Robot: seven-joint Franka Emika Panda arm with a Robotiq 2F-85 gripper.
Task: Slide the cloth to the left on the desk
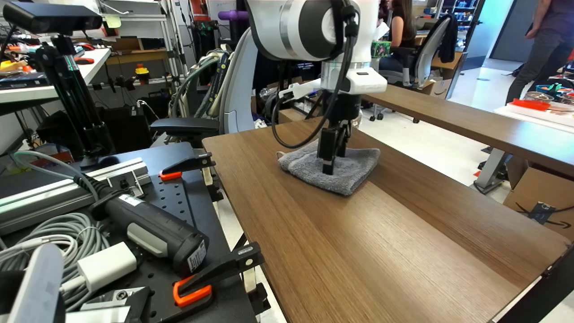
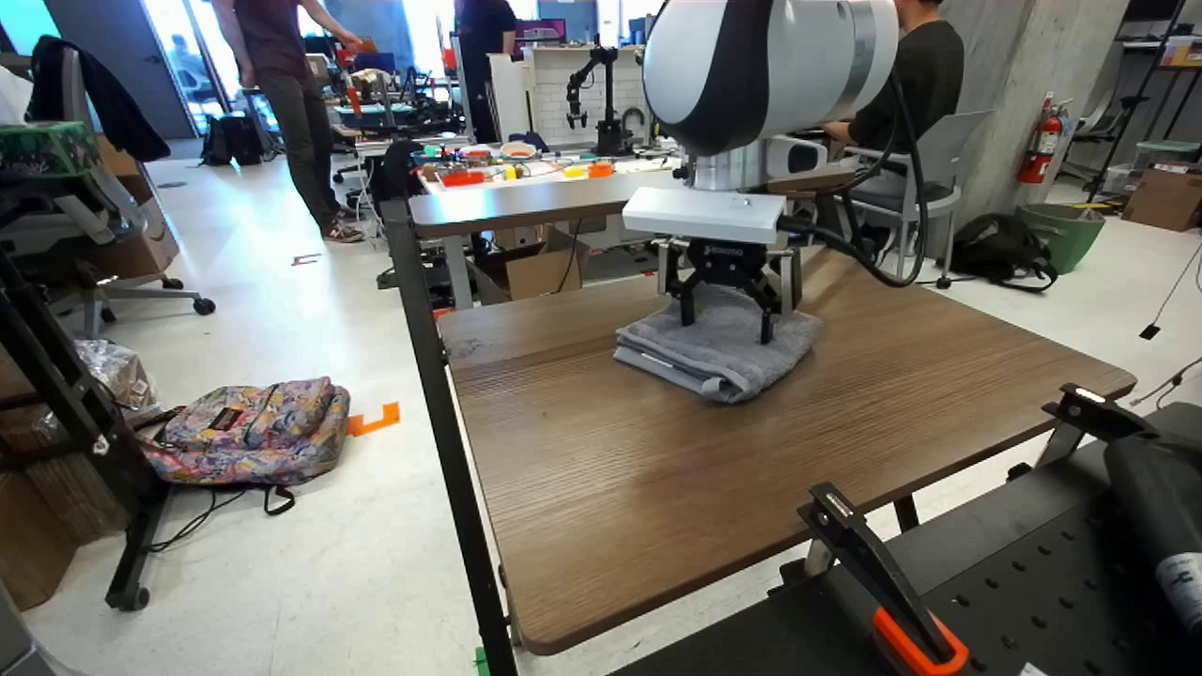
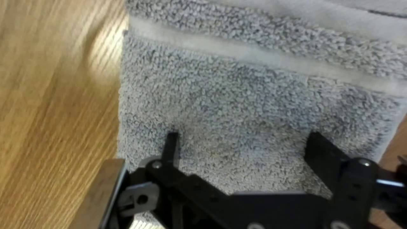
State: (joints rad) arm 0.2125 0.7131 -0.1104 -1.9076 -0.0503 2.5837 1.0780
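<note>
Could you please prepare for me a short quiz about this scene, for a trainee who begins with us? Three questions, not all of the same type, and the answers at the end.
1. Choose one. The grey cloth on the desk is:
a) rolled into a tube
b) folded in layers
c) hanging over the edge

2. True or false? In the wrist view, the pincer has its fingers apart.

3. Fill in. In an exterior view, the patterned backpack lies on the ____.

Key
1. b; its stacked edges show in an exterior view.
2. True; fabric shows between them.
3. floor
</note>
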